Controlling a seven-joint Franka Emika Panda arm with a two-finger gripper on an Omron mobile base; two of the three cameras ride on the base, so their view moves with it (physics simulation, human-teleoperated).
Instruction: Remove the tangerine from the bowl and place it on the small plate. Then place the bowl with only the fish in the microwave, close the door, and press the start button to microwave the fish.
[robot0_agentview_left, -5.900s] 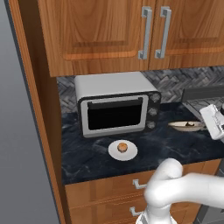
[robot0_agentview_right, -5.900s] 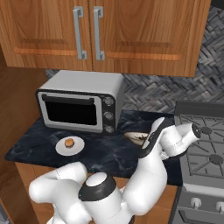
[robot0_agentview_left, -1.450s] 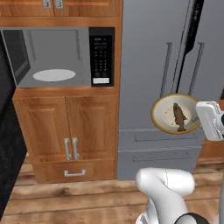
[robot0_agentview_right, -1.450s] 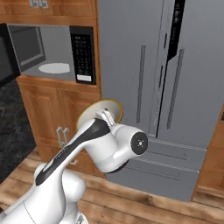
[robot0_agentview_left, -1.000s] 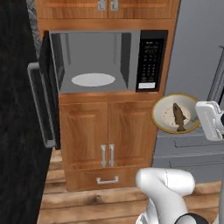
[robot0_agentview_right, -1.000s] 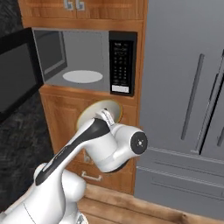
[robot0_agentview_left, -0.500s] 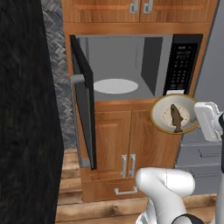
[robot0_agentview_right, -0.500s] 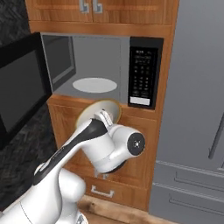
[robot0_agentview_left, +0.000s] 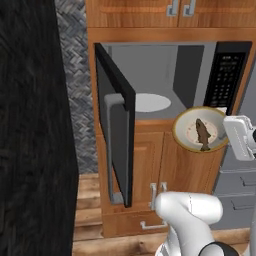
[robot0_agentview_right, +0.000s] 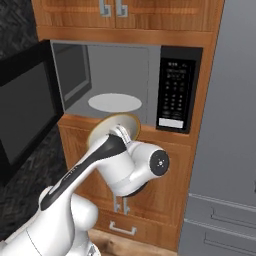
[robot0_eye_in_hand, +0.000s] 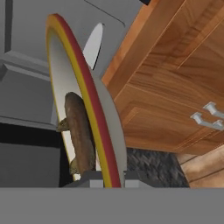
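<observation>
Gripper (robot0_agentview_left: 231, 134) clamped on bowl (robot0_agentview_left: 192, 131) rim, fish (robot0_agentview_left: 202, 134) alone inside; microwave (robot0_agentview_left: 175, 80) door (robot0_agentview_left: 117, 125) open. Left: insert bowl, shut door, press start.

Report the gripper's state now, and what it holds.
Gripper: shut on the rim of the bowl, which carries the fish, in front of the open microwave.

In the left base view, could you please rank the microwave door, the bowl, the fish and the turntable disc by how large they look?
1. door
2. bowl
3. turntable disc
4. fish
</observation>
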